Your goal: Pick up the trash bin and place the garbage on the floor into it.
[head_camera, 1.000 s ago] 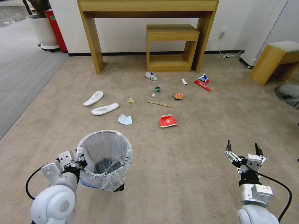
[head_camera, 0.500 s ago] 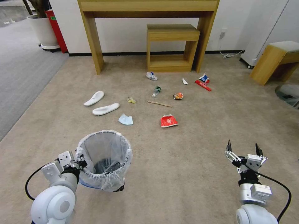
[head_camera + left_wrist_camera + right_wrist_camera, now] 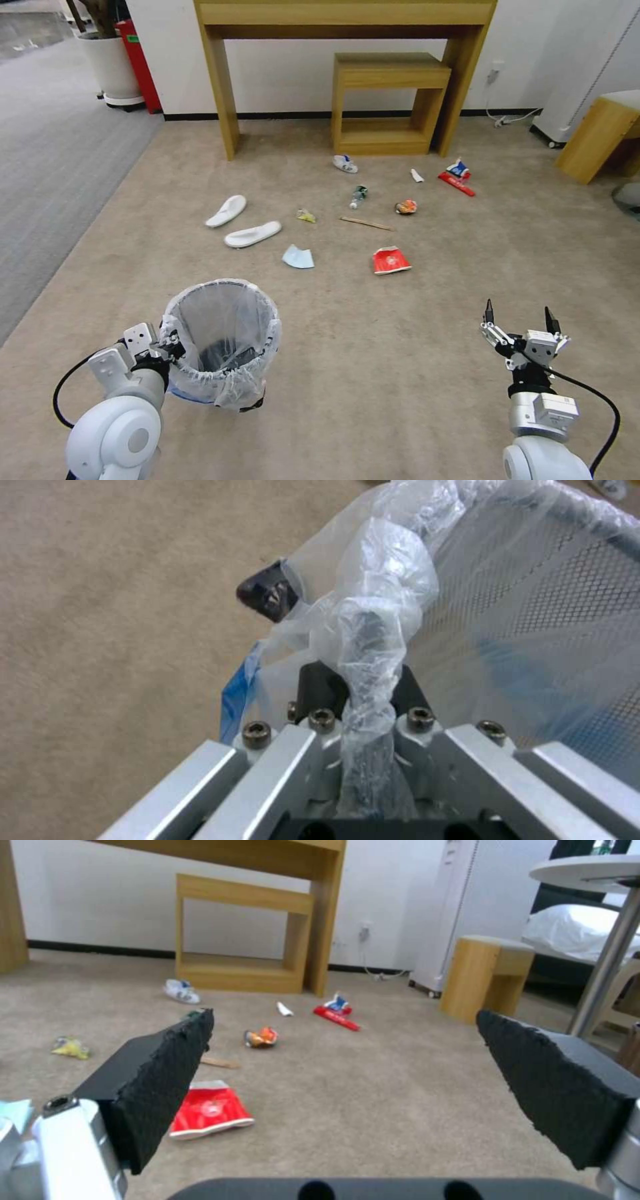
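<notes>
The trash bin [image 3: 223,340], black mesh lined with a crinkled whitish bag, hangs at my lower left. My left gripper [image 3: 170,348] is shut on its near rim; the left wrist view shows the bag-wrapped rim [image 3: 365,645] pinched in that gripper [image 3: 363,690]. Garbage lies ahead on the beige floor [image 3: 373,347]: two white slippers [image 3: 252,234], a blue mask [image 3: 298,257], a red paper bowl [image 3: 391,260], a stick [image 3: 365,223], a bottle [image 3: 359,196] and wrappers [image 3: 457,183]. At the lower right, my right gripper [image 3: 520,317] hangs open and empty, well short of the bowl [image 3: 208,1112].
A wooden desk [image 3: 227,100] and a low wooden stool [image 3: 387,100] stand against the far wall. Another wooden stool [image 3: 597,137] is at the right. Grey ribbed carpet [image 3: 47,167], a plant pot [image 3: 113,67] and a red container [image 3: 141,63] lie to the left.
The whole head view has shifted: floor, litter and furniture sit further right than before, so the camera has turned. Both arms and the held bin keep their places.
</notes>
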Motion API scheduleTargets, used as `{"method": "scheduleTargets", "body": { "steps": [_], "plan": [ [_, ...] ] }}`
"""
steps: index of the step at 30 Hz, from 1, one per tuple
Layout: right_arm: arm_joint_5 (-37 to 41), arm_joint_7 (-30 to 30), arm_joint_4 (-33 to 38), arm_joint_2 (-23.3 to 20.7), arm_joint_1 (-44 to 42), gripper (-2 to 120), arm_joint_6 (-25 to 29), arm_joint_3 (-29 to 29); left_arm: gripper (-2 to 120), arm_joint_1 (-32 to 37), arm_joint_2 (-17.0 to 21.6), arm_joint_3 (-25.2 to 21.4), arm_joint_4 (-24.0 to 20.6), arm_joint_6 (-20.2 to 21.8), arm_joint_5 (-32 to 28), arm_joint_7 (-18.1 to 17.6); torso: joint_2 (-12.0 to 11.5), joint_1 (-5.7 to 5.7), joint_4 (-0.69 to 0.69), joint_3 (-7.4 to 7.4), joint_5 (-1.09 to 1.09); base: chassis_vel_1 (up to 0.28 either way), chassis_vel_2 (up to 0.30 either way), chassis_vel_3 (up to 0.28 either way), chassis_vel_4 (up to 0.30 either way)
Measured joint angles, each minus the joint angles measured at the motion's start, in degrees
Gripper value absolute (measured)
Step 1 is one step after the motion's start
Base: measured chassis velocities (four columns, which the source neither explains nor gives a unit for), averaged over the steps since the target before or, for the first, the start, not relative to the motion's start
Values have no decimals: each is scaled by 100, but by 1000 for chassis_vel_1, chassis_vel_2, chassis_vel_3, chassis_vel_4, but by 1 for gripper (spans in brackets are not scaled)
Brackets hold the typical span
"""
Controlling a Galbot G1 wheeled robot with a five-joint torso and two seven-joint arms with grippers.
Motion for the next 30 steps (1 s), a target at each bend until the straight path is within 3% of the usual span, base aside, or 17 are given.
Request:
{"method": "scheduleTargets", "body": {
  "steps": [20,30],
  "plan": [
    [11,-95,-96,-45,64,100,91,-2,3,-29,-51,25,74,-15,60,4,0,0,1,1,0,202,203,-204,-199],
    [62,-139,-126,-64,79,100,170,-14,3,-10,-77,-7,67,-17,72,12,0,0,-1,0,4,18,26,-9,-20]
  ]
}}
